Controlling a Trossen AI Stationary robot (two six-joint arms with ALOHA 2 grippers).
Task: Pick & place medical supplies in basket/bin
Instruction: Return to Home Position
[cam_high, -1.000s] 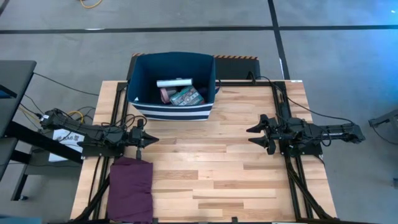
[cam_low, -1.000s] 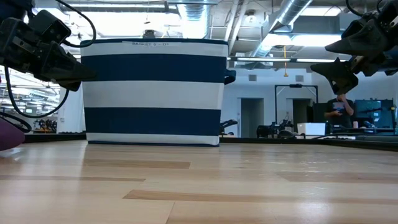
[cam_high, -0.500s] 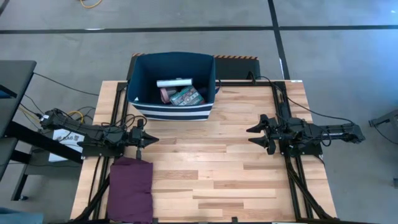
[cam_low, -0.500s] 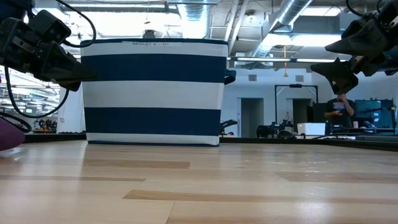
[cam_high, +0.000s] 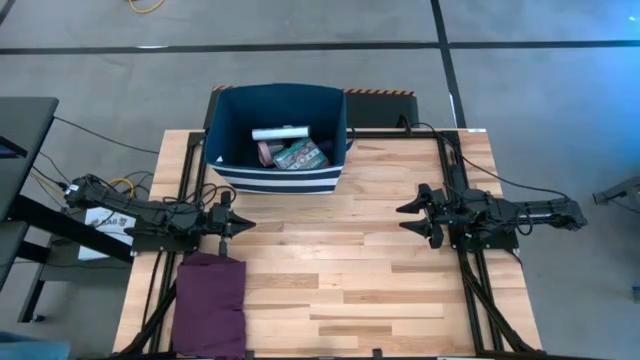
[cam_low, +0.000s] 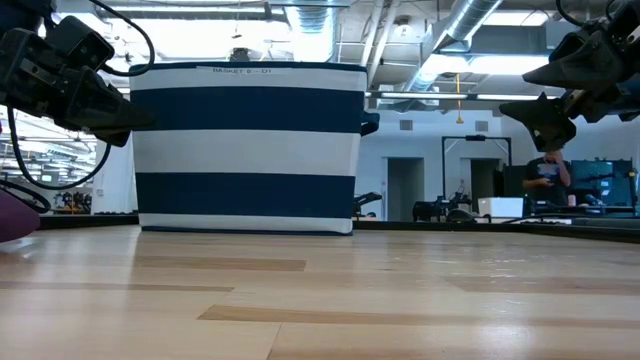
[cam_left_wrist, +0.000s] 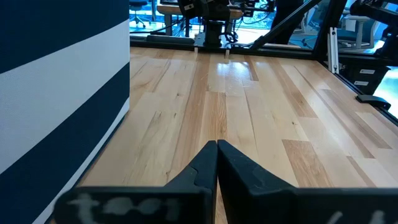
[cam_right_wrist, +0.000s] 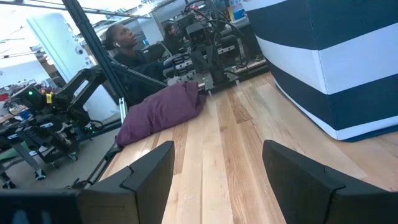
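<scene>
The dark navy bin with white stripes (cam_high: 278, 138) stands on its base at the table's far edge, left of centre; it shows left of centre in the low view (cam_low: 248, 148). Inside it lie a white tube (cam_high: 280, 132), a green-red packet (cam_high: 300, 156) and a pinkish item (cam_high: 264, 152). My left gripper (cam_high: 245, 225) is shut and waits near the table's left edge, clear of the bin; its fingers meet in the left wrist view (cam_left_wrist: 216, 162). My right gripper (cam_high: 405, 217) is open at the right side, holding nothing (cam_right_wrist: 217, 162).
A folded purple cloth (cam_high: 211, 302) lies on the table's near left corner, just on the near side of my left gripper, and shows in the right wrist view (cam_right_wrist: 161, 109). Bare wood stretches across the table's middle (cam_high: 340, 260). A person (cam_right_wrist: 127, 46) is beyond the table's left side.
</scene>
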